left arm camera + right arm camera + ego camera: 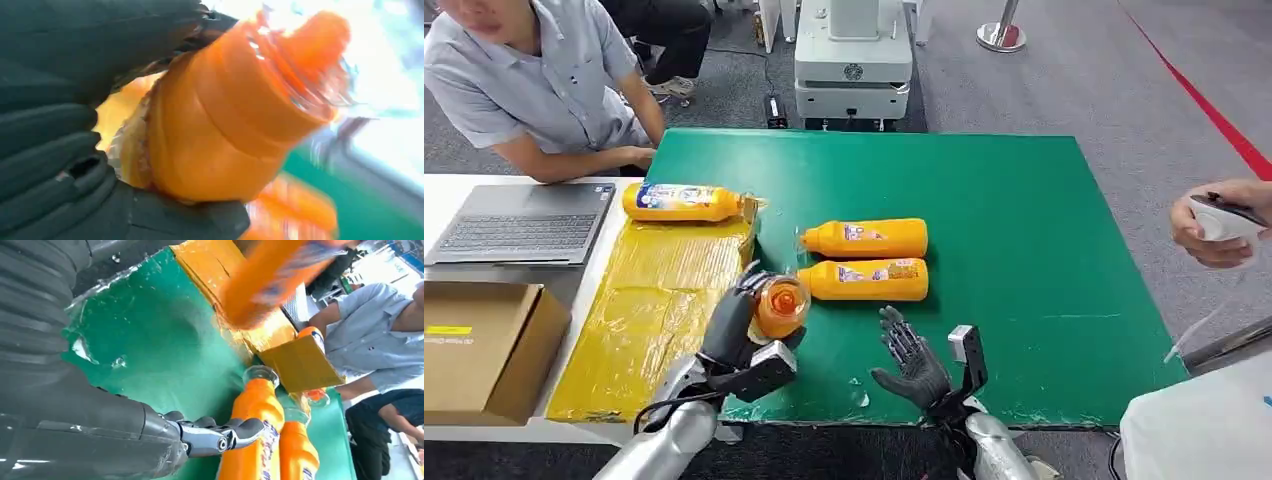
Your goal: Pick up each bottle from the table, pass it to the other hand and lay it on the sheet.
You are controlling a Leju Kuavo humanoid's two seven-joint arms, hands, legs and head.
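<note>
Green table (1024, 260), left robot hand (736, 325) gripping orange bottle (779, 305), clear cap

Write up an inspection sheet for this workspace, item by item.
Surface: green mat on the table; yellow sheet along its left edge.
Job's things: one orange bottle lies at the sheet's far end; two bottles lie side by side on the mat; a fourth is held up.
Clutter: laptop and cardboard box left of the sheet.
Robot hands: left robot hand grips the fourth bottle; right robot hand holds nothing, fingers apart.
Cables: black cable at the left wrist.
Surroundings: seated person at far left; another person's hand at right, holding a small device; white machine beyond the table.
</note>
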